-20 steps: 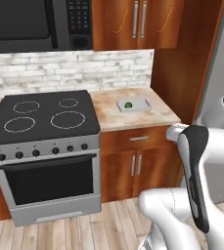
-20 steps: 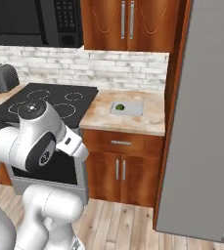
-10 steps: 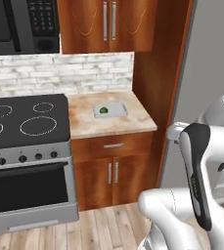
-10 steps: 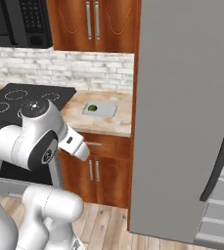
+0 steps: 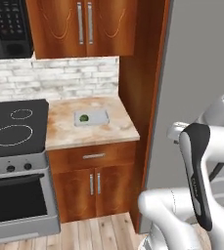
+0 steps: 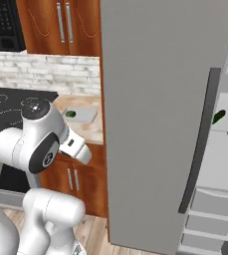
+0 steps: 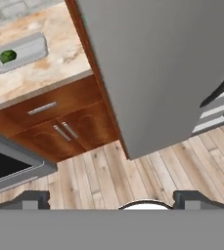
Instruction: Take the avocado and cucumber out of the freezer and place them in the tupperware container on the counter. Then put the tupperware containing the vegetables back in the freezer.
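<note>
Grey freezer (image 6: 155, 124) door stands open beside the counter (image 5: 91, 129), stove (image 5: 13, 127) alongside.

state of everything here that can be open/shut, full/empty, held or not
freezer: door swung open, shelves showing at right
cucumber: lying on a freezer shelf, not held
tupperware container: on the counter, one small round green item in it
gripper: open, holding nothing
upper cabinet: doors shut
lower cabinet: doors and drawer shut
</note>
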